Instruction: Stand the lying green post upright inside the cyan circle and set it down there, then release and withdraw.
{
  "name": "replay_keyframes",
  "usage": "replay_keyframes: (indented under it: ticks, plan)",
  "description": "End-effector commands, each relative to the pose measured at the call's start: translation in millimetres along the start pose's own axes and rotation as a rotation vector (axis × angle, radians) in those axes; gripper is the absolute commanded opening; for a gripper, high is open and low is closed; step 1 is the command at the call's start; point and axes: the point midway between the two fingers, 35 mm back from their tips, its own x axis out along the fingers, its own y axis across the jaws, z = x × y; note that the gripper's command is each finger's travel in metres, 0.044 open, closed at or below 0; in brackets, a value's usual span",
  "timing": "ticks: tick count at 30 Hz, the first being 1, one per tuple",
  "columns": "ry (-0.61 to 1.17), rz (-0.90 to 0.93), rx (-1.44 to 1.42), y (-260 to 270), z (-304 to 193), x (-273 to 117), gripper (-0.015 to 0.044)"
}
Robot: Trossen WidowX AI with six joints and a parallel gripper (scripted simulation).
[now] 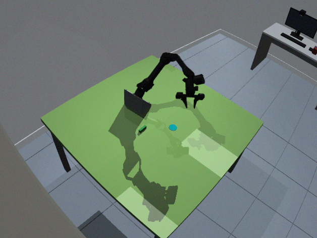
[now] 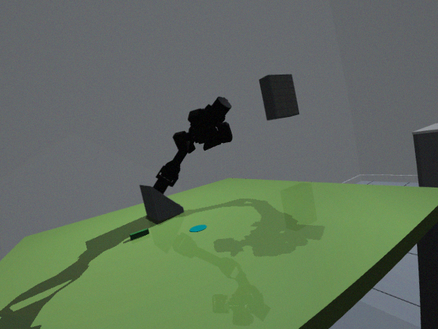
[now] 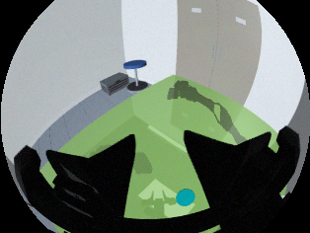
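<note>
The green post [image 1: 142, 128] [image 2: 139, 233] lies on its side on the table, in front of the arm's base. The flat cyan circle [image 1: 172, 127] [image 2: 197, 228] [image 3: 186, 197] lies on the table a short way from the post, with nothing on it. My gripper [image 1: 190, 107] [image 3: 160, 133] is open and empty, its fingers pointing down above the table in the top view, away from post and circle. In the exterior view the fingers are hard to make out against the dark arm. The post does not show in the wrist view.
The green table [image 1: 89, 110] [image 2: 116, 283] carries the arm's dark wedge-shaped base [image 1: 137, 103] [image 2: 160, 205]. Arm shadows and bright light patches fall across it. A grey box [image 2: 280, 97] shows beyond the arm. A desk with a monitor [image 1: 301, 22] stands apart from the table.
</note>
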Motion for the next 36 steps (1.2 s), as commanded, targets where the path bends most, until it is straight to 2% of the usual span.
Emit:
replay_keyframes:
  ticks: [1,17,36]
  plan:
    - [0.076,-0.087,0.017,-34.3,0.2,21.4,0.0232]
    - [0.404,-0.341,0.167,-163.7,-16.6,69.8,0.0232]
    - [0.834,-0.439,0.481,-281.6,-69.9,72.1,0.0232]
